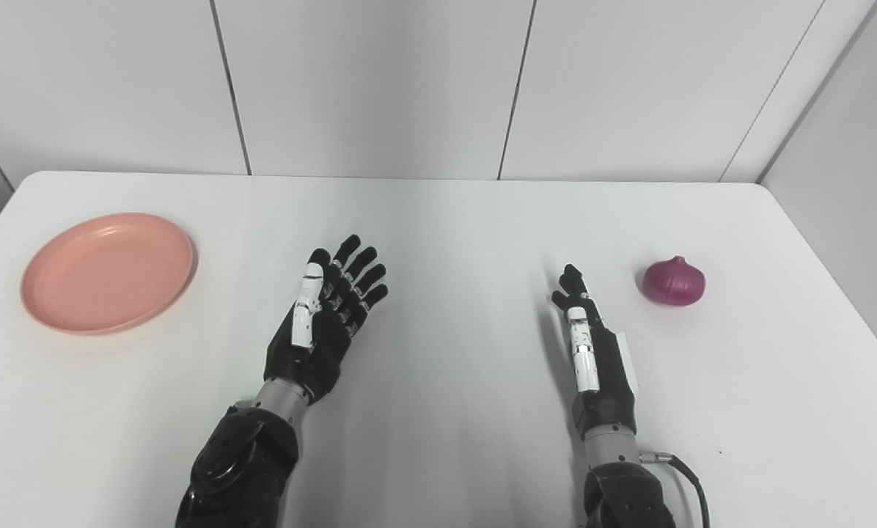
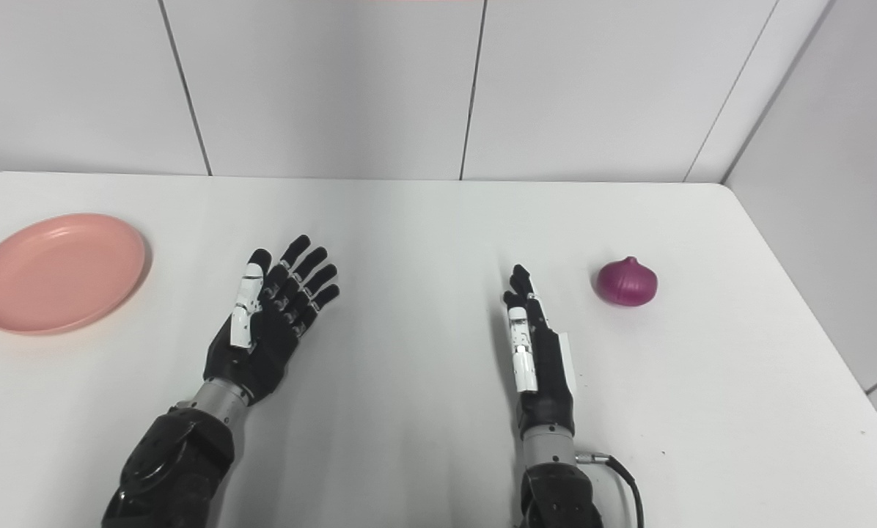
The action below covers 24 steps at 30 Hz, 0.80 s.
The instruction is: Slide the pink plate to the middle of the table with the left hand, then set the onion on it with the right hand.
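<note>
The plate (image 1: 107,272) sits far over on the left side of the counter (image 1: 453,220), not in the middle, so it looks like the first job is not done yet. The left hand (image 1: 326,323) lies flat with its fingers (image 1: 358,268) spread apart and holds nothing. The plate is well to the left of those fingers, not touching them, so the hand probably has to reach left to push it. The onion (image 1: 673,281) sits on the right side. The right hand (image 1: 592,345) stands on its edge, fingers straight and side by side, empty, maybe waiting its turn. The onion is near its fingertips, a little to the right, with a gap between.
</note>
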{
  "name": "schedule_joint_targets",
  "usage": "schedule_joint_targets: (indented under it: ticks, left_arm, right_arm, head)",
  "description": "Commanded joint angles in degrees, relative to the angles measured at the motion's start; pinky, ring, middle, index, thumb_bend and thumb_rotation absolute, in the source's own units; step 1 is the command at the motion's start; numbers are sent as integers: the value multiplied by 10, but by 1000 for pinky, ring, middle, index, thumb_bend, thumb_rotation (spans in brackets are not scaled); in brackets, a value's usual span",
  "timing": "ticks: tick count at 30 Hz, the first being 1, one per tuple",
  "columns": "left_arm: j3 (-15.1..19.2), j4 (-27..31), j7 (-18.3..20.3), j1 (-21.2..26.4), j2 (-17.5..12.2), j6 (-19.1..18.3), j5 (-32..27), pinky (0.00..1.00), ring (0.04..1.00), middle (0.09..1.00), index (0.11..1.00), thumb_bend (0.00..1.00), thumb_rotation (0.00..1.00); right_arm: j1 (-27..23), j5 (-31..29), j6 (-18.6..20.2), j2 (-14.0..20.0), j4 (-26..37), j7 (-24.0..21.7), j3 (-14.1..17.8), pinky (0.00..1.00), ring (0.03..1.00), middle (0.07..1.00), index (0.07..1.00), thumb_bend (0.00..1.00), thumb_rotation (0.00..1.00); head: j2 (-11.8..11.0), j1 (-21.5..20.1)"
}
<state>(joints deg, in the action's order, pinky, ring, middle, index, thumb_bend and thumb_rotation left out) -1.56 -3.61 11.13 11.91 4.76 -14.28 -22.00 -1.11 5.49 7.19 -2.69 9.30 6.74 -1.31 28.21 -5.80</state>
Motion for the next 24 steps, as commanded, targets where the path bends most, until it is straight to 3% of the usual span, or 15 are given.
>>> schedule_joint_targets:
  ticks: [1,12,21,24]
  left_arm:
    - [-2,-24,-11,-9,3,-17,13,939,945,958,950,442,1000]
    - [-2,-22,-11,-9,5,-18,20,940,945,956,949,444,1000]
    - [-13,-36,-16,-6,22,-6,37,935,943,955,945,437,1000]
    - [-18,-49,-13,-3,30,8,45,941,945,956,947,432,1000]
  right_arm:
    - [-4,-6,-1,-2,0,-7,0,1000,933,945,947,282,1000]
    - [-4,-7,-2,-2,0,-7,2,1000,929,944,946,271,1000]
    - [-2,-26,0,14,4,-22,13,1000,947,960,964,253,1000]
    - [-3,-36,-12,24,-2,-31,19,1000,955,968,972,236,1000]
  head:
    - [0,0]
    - [-2,10]
    - [-22,82]
    - [-37,126]
